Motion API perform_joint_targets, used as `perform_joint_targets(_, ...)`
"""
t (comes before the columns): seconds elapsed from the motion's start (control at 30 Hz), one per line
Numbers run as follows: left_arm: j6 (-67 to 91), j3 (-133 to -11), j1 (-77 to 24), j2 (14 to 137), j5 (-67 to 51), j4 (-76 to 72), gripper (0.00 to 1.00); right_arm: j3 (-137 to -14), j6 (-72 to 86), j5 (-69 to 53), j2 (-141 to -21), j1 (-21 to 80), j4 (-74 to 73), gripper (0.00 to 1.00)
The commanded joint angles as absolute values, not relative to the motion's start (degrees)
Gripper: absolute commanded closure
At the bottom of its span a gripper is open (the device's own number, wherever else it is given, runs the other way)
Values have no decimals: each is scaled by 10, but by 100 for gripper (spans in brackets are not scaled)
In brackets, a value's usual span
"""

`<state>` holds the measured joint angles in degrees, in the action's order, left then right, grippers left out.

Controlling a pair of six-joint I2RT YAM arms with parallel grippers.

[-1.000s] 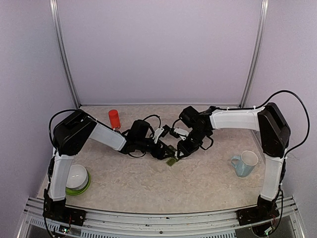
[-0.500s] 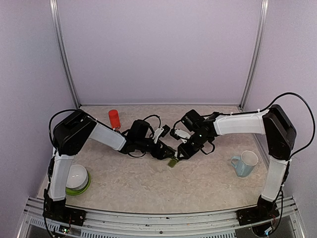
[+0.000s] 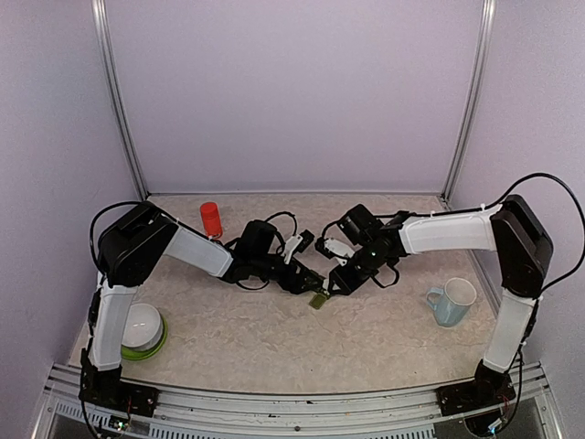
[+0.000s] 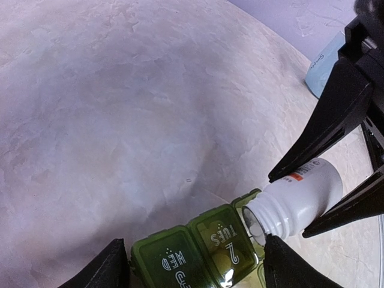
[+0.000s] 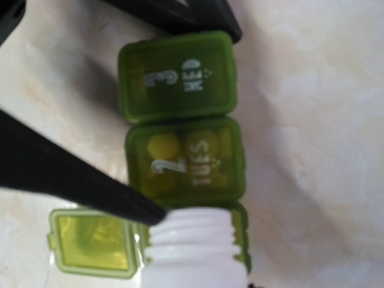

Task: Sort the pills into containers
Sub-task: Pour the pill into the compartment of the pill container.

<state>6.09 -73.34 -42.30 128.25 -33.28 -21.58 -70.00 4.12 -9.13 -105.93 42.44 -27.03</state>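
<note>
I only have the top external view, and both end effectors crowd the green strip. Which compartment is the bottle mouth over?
Observer: The white bottle has its mouth over the green strip's open end compartment, next to TUES.
Operator: Anything in TUES already?
Observer: Yes, yellow pills show through it, and it is shut.
Operator: And WED?
Observer: WED is shut too; no pills show through it.

Standing upright at back left: orange-red bottle point(image 3: 211, 219). Sitting far right (handle pointing left): pale blue mug point(image 3: 454, 302).
</note>
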Motion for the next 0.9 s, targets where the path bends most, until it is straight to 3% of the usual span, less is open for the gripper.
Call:
perform_joint_targets(0.0, 56, -742, -419, 1273, -327, -195, 26, -693, 36, -101, -1025, 436, -233, 100)
perform_joint_targets(0.87, 55, -753, -416, 1278, -317, -180, 26, -646, 35, -108, -986, 443, -201, 100)
